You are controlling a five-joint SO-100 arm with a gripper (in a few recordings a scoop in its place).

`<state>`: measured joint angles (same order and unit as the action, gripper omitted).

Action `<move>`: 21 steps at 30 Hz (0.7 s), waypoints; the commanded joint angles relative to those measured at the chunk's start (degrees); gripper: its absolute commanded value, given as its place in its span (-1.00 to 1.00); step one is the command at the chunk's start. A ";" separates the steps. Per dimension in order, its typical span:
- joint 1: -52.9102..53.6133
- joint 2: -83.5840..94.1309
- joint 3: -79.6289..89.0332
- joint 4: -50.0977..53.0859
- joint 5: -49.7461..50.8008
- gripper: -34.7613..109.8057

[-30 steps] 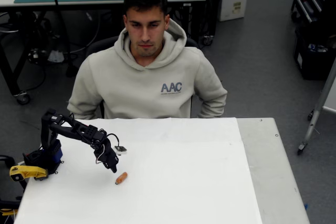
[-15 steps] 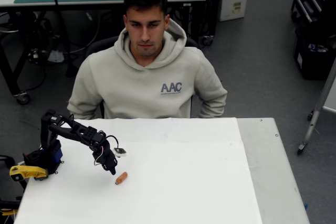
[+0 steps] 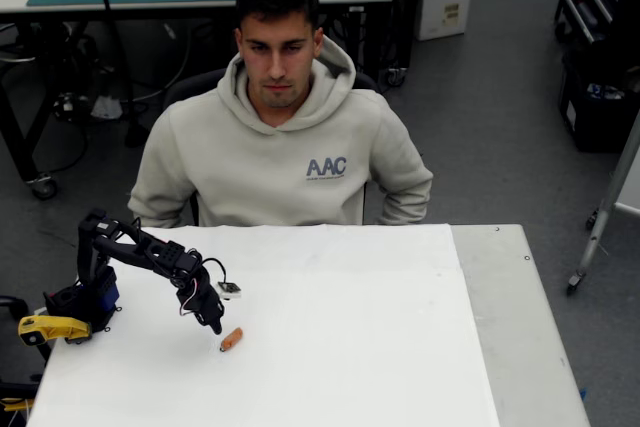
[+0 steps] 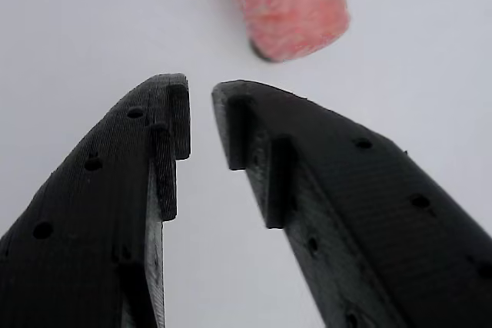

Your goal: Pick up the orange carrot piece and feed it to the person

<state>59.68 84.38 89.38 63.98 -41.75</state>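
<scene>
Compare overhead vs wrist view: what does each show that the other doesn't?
Overhead alone: the person seated behind the white table, the arm's base, and the whole orange carrot piece lying just right of the claw. Wrist alone: the narrow gap between the black fingertips, nothing between them, and the carrot's fuzzy surface just ahead. Both: claw, carrot, white tabletop.
</scene>
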 commanded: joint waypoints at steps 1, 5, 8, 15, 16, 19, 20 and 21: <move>1.14 2.64 -6.42 -0.35 -0.44 -0.36; 1.14 2.64 -7.91 -0.35 -0.44 -0.26; 1.14 2.64 -8.53 -0.35 -0.44 -0.23; 1.14 2.02 -7.65 -0.35 -0.53 -0.22; 1.14 2.02 -7.65 -0.35 -0.53 -0.22; 1.05 1.85 -7.56 -0.35 -0.53 -0.22; 0.79 1.85 -7.56 -0.26 -0.53 -0.22; 0.26 1.85 -7.56 -0.26 -0.53 -0.22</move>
<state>59.68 84.38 84.38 63.98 -41.75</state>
